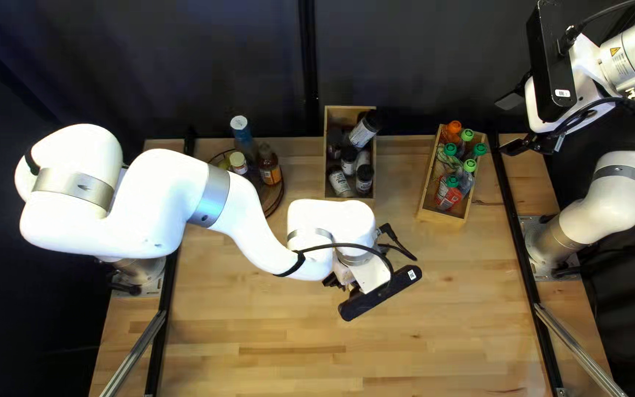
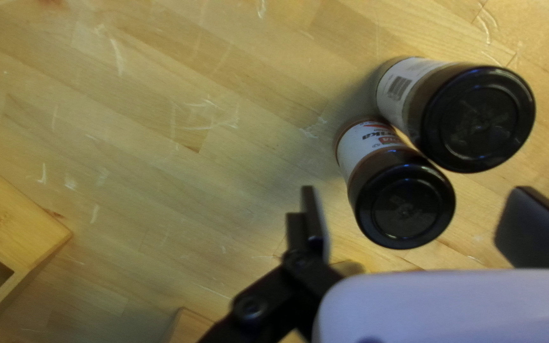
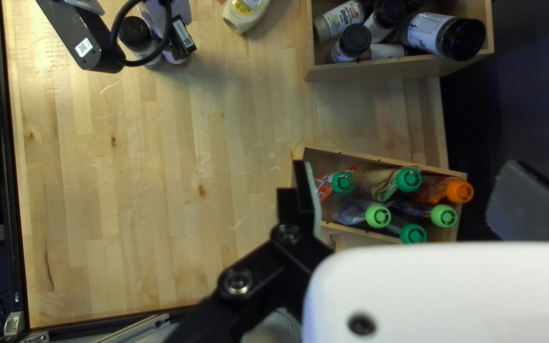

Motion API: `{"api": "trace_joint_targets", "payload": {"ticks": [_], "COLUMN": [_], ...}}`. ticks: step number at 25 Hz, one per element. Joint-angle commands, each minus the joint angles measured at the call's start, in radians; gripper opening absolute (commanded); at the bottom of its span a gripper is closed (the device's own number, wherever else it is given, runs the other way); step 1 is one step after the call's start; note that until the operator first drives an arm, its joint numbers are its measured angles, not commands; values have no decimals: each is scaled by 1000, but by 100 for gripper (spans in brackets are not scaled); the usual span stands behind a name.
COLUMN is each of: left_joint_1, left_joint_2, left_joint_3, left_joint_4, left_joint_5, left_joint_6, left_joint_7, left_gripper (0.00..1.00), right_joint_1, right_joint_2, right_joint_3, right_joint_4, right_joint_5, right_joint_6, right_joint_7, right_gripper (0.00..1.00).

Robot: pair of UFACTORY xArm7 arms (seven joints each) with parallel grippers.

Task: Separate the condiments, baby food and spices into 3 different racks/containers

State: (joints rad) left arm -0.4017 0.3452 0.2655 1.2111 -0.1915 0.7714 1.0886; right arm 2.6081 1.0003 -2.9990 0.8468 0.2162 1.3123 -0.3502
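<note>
Pale wooden counter [image 1: 472, 309]: wide passing room, near right.
Narrower lane: between the rectangular wooden middle box [image 3: 389, 68] and the slanted wooden right box [image 1: 442, 217].
White jointed left arm [image 1: 178, 198]: bars the left half.
Two black-capped cylindrical jars [image 2: 405, 206]: side by side, obstructing near its wrist.

In the top left view, one box [image 1: 444, 217] holds six pouches [image 1: 467, 176] at three o'clock, a second box [image 1: 325, 158] at least five jars [image 1: 364, 132] at one, one tray [image 1: 270, 195] three containers [image 1: 269, 167] at ten; two loose jars [image 2: 405, 197], one squeeze bottle [image 3: 245, 14] remain.
</note>
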Motion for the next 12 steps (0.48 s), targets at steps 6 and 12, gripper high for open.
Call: {"api": "trace_joint_targets", "payload": {"ticks": [6,12], "left_joint_1": [24,105], "left_joint_2": [-284,-368], "left_joint_3": [64,145], "left_joint_4": [-59,-46], "left_joint_5": [123,177], "left_joint_6": [208,272], "left_joint_7": [-39,-30], "left_gripper": [0,0], "right_joint_1": [0,0], "right_joint_2": [0,0], "right_joint_3": [0,0], "right_joint_4": [0,0], "right_joint_5": [0,0], "right_joint_6": [0,0], "right_joint_7": [0,0], "right_gripper": [100,100]}}
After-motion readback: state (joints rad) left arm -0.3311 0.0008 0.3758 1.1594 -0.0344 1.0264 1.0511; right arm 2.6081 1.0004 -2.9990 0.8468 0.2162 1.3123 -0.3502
